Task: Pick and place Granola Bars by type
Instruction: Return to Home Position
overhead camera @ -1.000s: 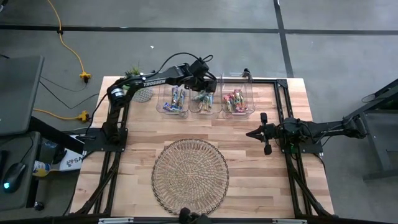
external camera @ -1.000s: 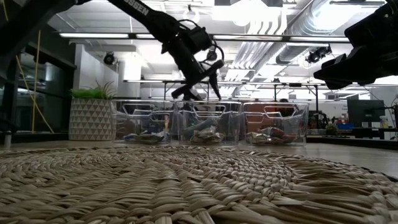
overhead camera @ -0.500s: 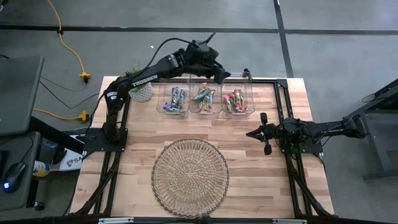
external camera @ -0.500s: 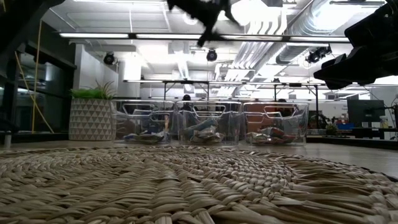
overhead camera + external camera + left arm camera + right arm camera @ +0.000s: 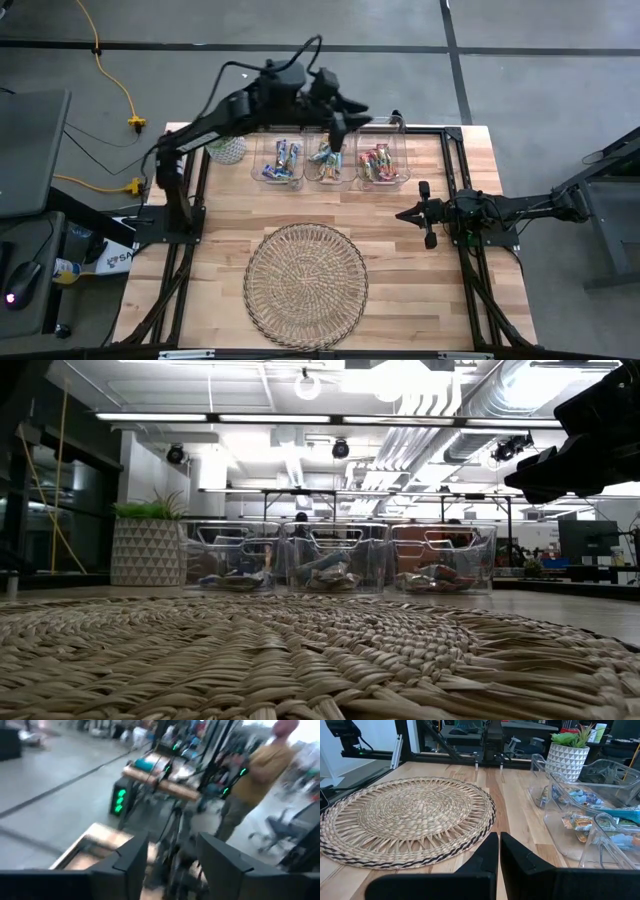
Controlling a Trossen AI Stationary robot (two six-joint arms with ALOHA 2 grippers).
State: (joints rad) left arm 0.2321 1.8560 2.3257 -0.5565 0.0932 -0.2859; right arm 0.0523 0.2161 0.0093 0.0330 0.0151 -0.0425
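Observation:
Granola bars lie sorted in three clear bins along the table's far edge: blue ones in the left bin point(image 5: 284, 160), green and tan ones in the middle bin point(image 5: 327, 157), pink and red ones in the right bin point(image 5: 377, 163). My left gripper point(image 5: 345, 120) hangs high in the air over the middle and right bins. It points about level, is open, and has nothing between its fingers point(image 5: 131, 856). My right gripper point(image 5: 402, 213) waits shut and low at the table's right side, pointing toward the round wicker mat point(image 5: 306, 285).
The wicker mat point(image 5: 405, 815) fills the table's near middle with nothing on it. A potted plant in a white patterned pot point(image 5: 226, 148) stands left of the bins at the far edge. A person point(image 5: 255, 775) stands in the room beyond the table.
My left gripper has risen from just above the middle bin, up out of the low view, and has tipped from pointing down to about level. The bins have stayed put, but a blue-green bar now lies on top of the pile in the middle bin.

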